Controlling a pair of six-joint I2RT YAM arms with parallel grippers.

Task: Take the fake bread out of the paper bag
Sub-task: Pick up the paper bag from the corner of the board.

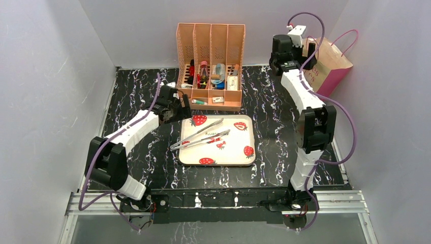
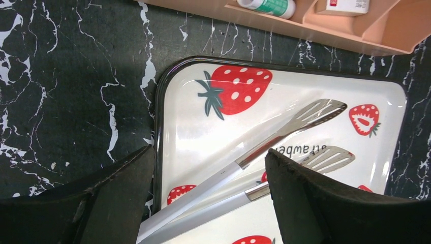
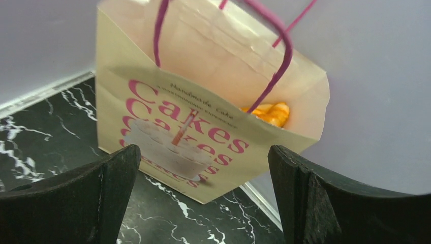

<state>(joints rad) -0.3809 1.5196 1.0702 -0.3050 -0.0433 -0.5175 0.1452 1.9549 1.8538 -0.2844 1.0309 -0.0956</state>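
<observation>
Fake bread (image 3: pixel 269 113), glossy orange, peeks from the tan paper "Cakes" bag (image 3: pixel 213 133), mostly hidden; we cannot count loaves. Right gripper (image 3: pixel 203 150) gapes empty before that bag at the far right corner of the black marble table (image 1: pixel 274 113). Left gripper (image 2: pixel 208 158) hangs open above the strawberry-print tray (image 2: pixel 158 113).

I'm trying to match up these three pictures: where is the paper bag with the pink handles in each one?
Top external: the paper bag stands in the upper right of the picture, partly behind an arm.
Left wrist: not in it.
Right wrist: it fills the centre, its "Cakes" face toward the camera.
Shared landmark: the black marbled tabletop, which shows in all three views.
</observation>
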